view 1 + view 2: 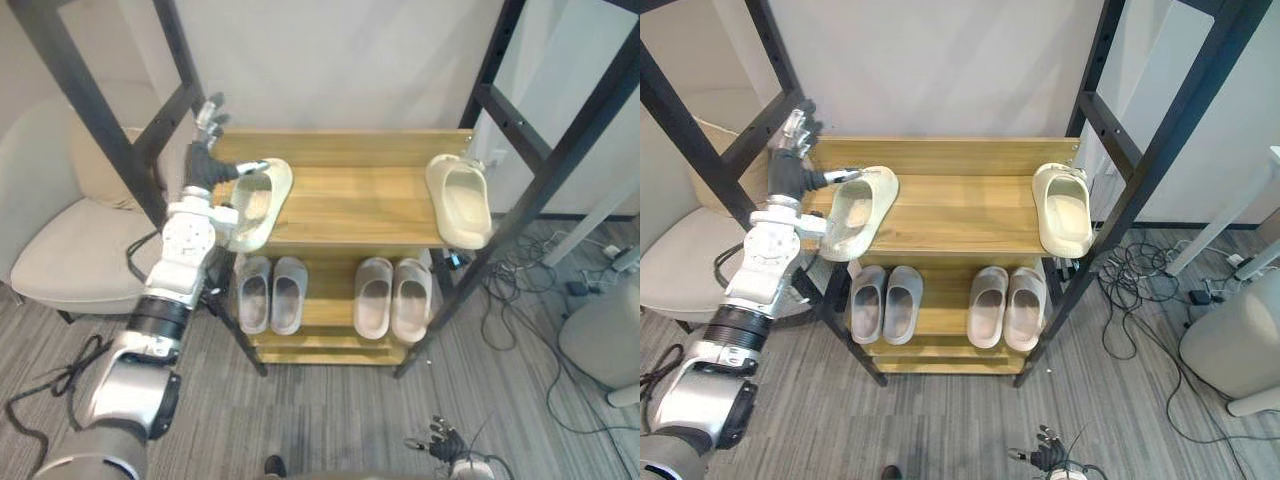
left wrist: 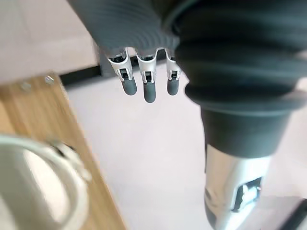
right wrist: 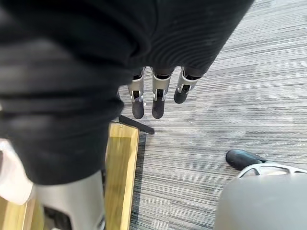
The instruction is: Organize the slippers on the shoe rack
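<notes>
A wooden shoe rack [image 1: 350, 205] stands between black frame posts. On its top shelf a cream slipper [image 1: 255, 205] lies at the left, its near end hanging over the front edge. A second cream slipper [image 1: 460, 200] lies at the right edge. My left hand [image 1: 207, 150] is at the shelf's back left corner, open, fingers [image 2: 148, 88] straight and raised, thumb [image 2: 235, 191] stretched over the left slipper's [image 2: 33, 191] far end. Two greyish pairs [image 1: 270, 295] [image 1: 392, 298] sit on the lower shelf. My right hand [image 1: 440, 440] hangs low over the floor, open, fingers [image 3: 158, 103] straight.
A cream armchair [image 1: 60, 240] stands left of the rack, close to my left arm. Black frame posts [image 1: 100, 110] [image 1: 560, 160] flank the rack on both sides. Cables [image 1: 530, 300] trail over the grey floor at the right, beside a grey rounded object [image 1: 605, 335].
</notes>
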{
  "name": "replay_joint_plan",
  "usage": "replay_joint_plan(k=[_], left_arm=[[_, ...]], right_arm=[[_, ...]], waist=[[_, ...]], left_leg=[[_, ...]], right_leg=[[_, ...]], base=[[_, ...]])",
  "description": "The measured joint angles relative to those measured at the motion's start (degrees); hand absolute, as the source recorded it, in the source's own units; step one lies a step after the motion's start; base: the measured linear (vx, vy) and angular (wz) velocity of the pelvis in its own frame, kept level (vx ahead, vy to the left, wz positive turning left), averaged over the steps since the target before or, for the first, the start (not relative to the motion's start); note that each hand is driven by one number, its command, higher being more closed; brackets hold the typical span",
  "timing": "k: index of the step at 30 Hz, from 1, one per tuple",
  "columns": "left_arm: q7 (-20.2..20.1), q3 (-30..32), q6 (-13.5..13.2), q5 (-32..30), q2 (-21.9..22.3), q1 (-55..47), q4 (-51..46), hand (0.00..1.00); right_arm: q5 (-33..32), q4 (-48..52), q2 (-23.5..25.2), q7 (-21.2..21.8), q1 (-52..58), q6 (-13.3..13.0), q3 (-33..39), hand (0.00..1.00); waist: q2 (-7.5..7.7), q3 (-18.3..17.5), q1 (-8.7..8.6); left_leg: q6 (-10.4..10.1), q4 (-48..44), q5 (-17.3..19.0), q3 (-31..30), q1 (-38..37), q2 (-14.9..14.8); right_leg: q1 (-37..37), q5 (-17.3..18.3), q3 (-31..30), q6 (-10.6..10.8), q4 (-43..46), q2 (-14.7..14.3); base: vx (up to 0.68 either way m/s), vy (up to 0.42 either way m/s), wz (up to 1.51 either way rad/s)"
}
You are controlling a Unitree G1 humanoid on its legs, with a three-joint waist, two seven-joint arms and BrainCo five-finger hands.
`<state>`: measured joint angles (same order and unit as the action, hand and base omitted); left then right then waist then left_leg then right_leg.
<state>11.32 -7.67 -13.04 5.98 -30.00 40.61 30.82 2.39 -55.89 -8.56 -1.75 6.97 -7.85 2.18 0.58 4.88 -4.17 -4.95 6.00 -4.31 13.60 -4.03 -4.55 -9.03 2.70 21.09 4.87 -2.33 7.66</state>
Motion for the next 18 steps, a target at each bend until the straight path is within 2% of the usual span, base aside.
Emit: replay_joint_plan(k=[7,18], left_arm=[[-0.3,0.0,1.3,-2.1,-2.5,3.7,5.7,0.00],[-1.7,-0.3,2.9,-9.9,-3.7,6.1,13.5,0.00]], right_arm=[[0.0,0.0,0.0,0.7,0.3,0.0,0.7,0.00],[0.0,-0.1,0.0,1.0,0.3,0.2,2.1,0.00]], waist=[[0.01,1.2,-0.04],[-0.38,1.6,-0.50]], left_leg=[[0.0,0.0,0.1,0.8,0.5,-0.1],[0.0,0.0,0.2,1.5,1.8,-0.1]], right_leg=[[1.3,-0.1,-1.1,-0.1,0.3,0.0],[3.6,-0.1,-2.4,-0.1,0.9,0.0]], base=[[-0.02,0.012,-0.08],[-0.01,0.004,-0.05]])
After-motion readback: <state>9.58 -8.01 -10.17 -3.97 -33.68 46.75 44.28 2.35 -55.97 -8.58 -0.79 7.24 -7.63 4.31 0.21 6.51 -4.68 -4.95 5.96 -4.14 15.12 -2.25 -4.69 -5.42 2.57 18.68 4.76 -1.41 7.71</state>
